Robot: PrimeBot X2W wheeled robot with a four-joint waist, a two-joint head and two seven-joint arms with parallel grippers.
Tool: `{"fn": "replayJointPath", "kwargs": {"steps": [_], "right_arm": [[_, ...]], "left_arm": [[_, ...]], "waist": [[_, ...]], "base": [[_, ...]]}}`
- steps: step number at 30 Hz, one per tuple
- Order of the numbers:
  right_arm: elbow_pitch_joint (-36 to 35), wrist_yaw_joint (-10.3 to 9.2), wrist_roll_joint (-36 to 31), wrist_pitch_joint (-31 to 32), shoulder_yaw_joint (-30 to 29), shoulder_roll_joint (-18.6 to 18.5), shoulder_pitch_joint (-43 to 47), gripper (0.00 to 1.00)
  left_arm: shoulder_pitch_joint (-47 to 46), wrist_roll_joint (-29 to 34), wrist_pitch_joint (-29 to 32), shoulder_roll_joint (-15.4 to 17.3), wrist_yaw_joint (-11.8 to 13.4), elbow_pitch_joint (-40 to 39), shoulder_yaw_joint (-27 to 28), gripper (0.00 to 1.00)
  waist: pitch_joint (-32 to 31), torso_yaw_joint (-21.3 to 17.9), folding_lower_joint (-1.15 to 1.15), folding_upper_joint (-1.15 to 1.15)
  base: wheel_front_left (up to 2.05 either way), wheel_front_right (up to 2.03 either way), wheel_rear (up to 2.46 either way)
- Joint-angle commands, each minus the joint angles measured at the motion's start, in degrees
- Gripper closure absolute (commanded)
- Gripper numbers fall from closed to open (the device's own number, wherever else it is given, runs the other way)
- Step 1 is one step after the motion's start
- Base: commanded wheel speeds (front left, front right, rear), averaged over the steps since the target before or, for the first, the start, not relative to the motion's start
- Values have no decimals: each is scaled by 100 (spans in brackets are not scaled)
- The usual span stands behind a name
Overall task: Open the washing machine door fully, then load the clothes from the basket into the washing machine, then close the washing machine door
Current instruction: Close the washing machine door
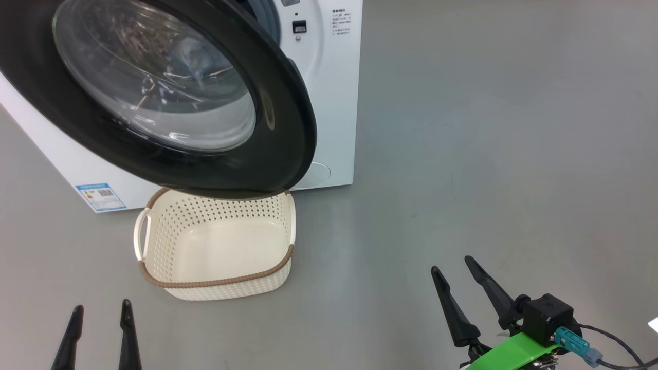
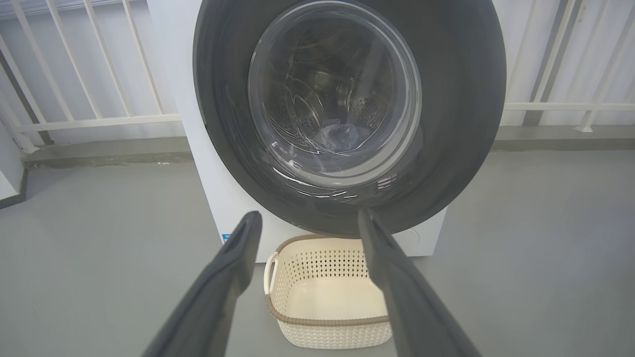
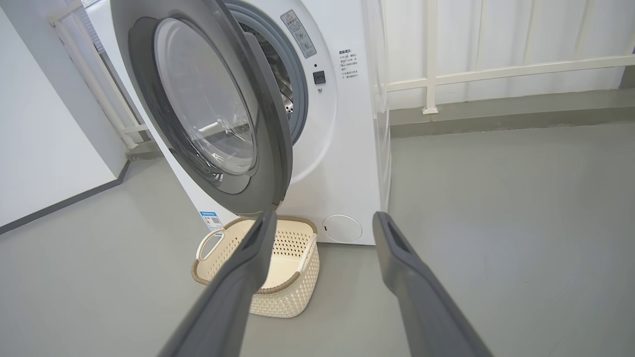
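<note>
The washing machine door (image 1: 288,118) stands swung partway out from the washing machine (image 1: 334,103). Its black rim hides the drum mouth and the far edge of the basket (image 1: 226,290), which sits on the floor (image 1: 488,154) just beneath. Through the glass a pale blue heap, probably the clothes (image 2: 342,135), blurs among reflections. The left claw (image 1: 101,304), cut off low down, and the right claw (image 1: 452,263) both gape wide, holding nothing.

Grey floor (image 1: 488,154) was everywhere, and the right wrist view had a white railing (image 3: 496,73) at 2 o'clock, white wall (image 3: 44,139) at 9.
</note>
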Motion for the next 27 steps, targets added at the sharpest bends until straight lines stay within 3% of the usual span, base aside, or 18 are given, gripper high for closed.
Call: {"fn": "replayJointPath", "kwargs": {"steps": [1, 27], "right_arm": [[-147, 9, -37, -69, 108, 28, -14, 0], [-151, 9, -78, -69, 97, 36, 59, 0]], "left_arm": [[-53, 69, -37, 9, -39, -160, 248, 0], [51, 205, -37, -171, -191, -171, 501, 0]], "waist": [[-9, -12, 0, 0], [-139, -44, 0, 0]], "base": [[0, 0, 0], [0, 0, 0]]}}
